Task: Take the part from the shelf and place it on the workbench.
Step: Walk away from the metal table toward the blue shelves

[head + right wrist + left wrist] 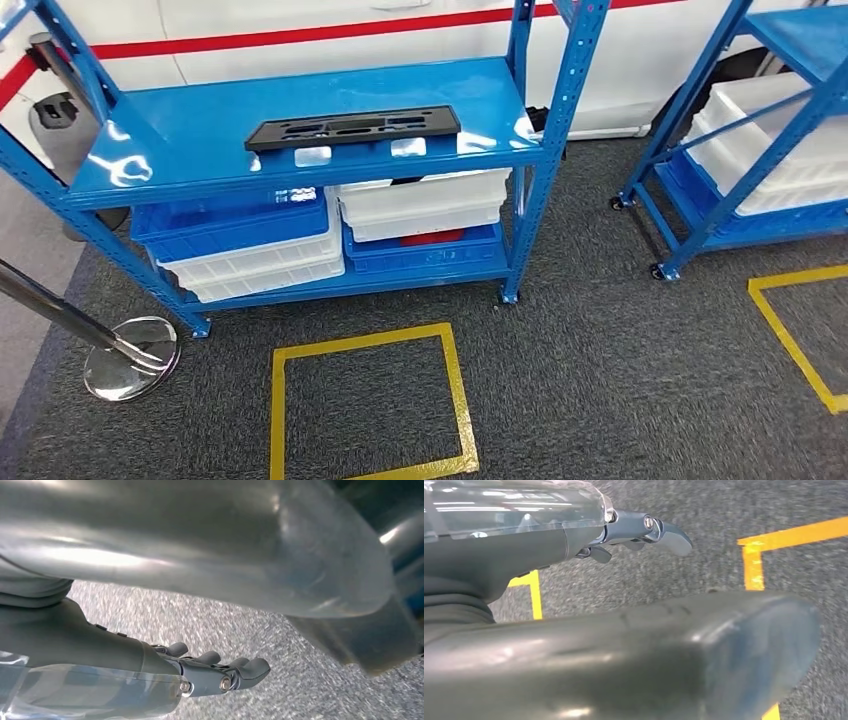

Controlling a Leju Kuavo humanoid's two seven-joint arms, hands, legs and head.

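Part (353, 128), a flat black piece with cut-outs, lies on the top board of the blue shelf (180, 150), near its front edge and about in the middle. Under this board, blue and white bins (250, 245) stand stacked. On the grey carpet (600, 380) before the shelf a yellow tape square (455, 385) is marked. The left hand (644, 532) hangs over the carpet, fingers loosely apart, holding nothing. The right hand (220, 672) also holds nothing, its fingers a little curled and apart.
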